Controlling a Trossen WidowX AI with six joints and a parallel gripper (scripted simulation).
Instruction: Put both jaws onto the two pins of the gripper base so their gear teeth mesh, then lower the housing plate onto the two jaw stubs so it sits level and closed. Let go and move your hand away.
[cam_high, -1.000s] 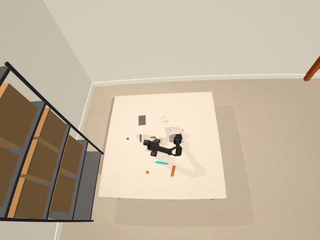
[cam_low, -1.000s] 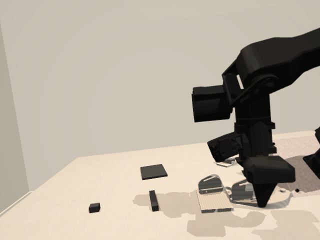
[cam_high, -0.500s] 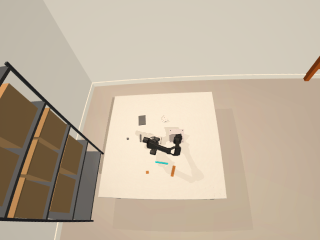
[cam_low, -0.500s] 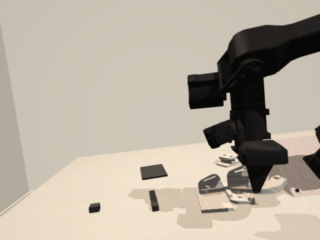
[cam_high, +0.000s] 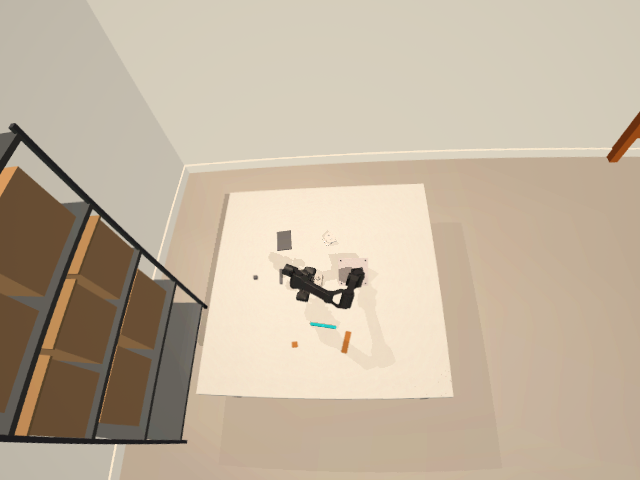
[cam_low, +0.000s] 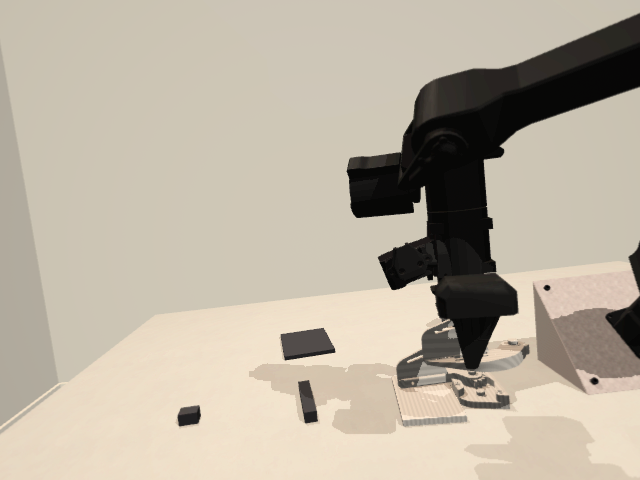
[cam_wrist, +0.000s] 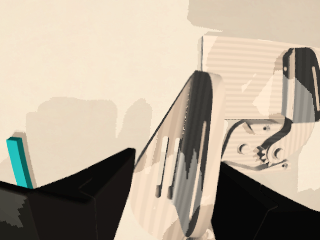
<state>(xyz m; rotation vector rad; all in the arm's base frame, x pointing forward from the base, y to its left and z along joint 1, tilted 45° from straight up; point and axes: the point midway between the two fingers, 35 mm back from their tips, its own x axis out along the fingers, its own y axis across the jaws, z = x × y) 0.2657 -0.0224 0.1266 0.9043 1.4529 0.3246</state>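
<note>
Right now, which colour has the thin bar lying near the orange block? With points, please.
Turquoise; the thin bar (cam_high: 323, 325) (cam_wrist: 19, 162) shows best in the top view.

End effector (cam_high: 284, 279) (cam_low: 471, 365) (cam_wrist: 174, 187) matt black, plastic-looking; gripper base (cam_low: 431, 404) (cam_wrist: 245, 75) finely ribbed; wedge block (cam_high: 356, 262) (cam_low: 555, 330) speckled, rough-looking; surface (cam_high: 398, 217) (cam_low: 155, 361) (cam_wrist: 75, 60) matt.
</note>
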